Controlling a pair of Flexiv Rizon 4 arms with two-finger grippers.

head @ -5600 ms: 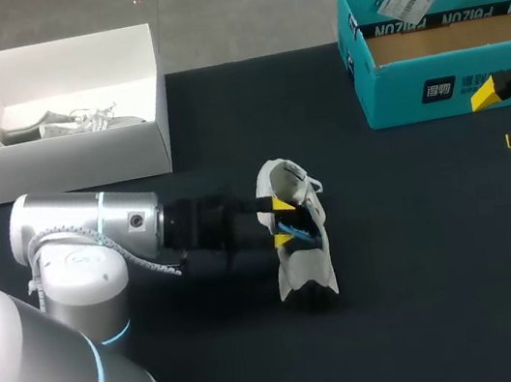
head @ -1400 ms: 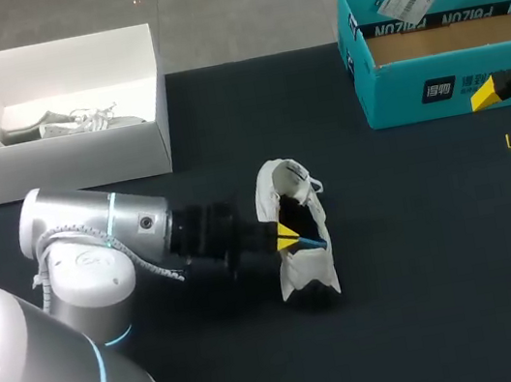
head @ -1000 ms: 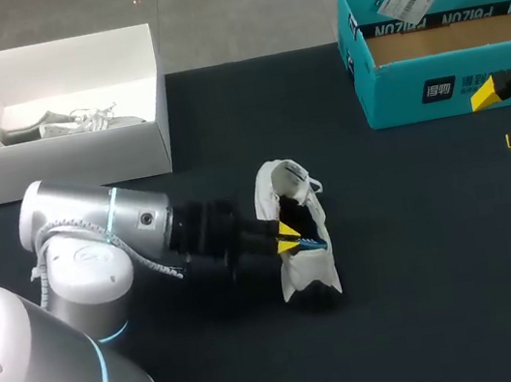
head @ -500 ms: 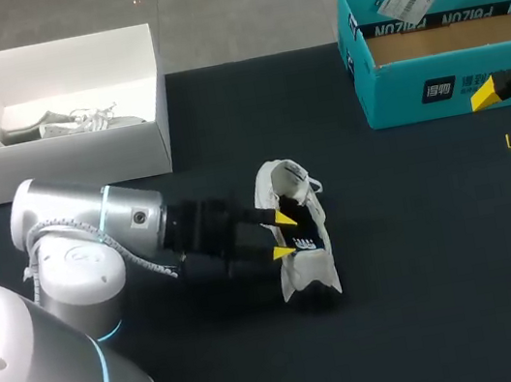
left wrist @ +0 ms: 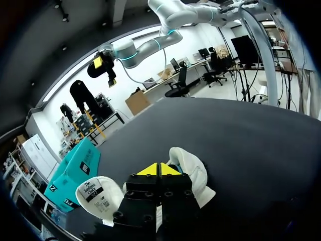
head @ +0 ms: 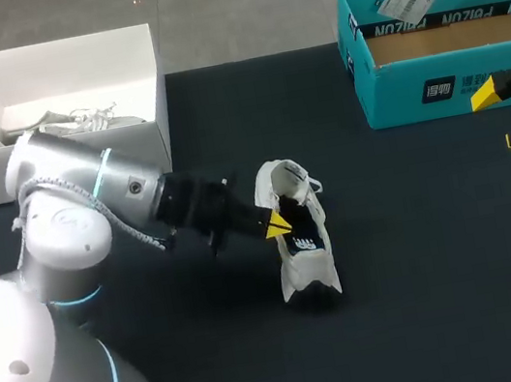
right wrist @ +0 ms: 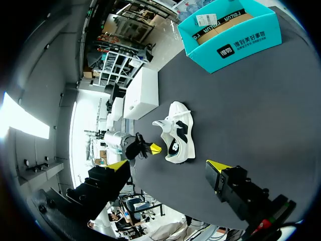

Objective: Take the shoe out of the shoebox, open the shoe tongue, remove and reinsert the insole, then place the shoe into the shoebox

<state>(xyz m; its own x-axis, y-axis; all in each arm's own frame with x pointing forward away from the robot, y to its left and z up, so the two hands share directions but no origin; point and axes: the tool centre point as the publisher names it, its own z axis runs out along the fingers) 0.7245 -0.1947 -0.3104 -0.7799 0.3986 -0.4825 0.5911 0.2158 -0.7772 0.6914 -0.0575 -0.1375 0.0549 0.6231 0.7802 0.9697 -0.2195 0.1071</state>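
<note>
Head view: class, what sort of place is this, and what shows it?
Probably a robotics test bench: a left gripper at a white shoe, a right gripper by a teal shoebox, all on a dark table.

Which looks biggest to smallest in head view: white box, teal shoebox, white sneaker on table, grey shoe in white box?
1. White open cardboard box and teal cardboard shoebox: look alike; the teal one is cut off at the edge, so unranked.
2. White sneaker on the table.
3. Grey shoe in the white box, partly hidden.

Black table [head: 423,251] carries a white shoe [head: 302,247], white box [head: 65,164] (open) and teal shoebox [head: 415,91].
</note>
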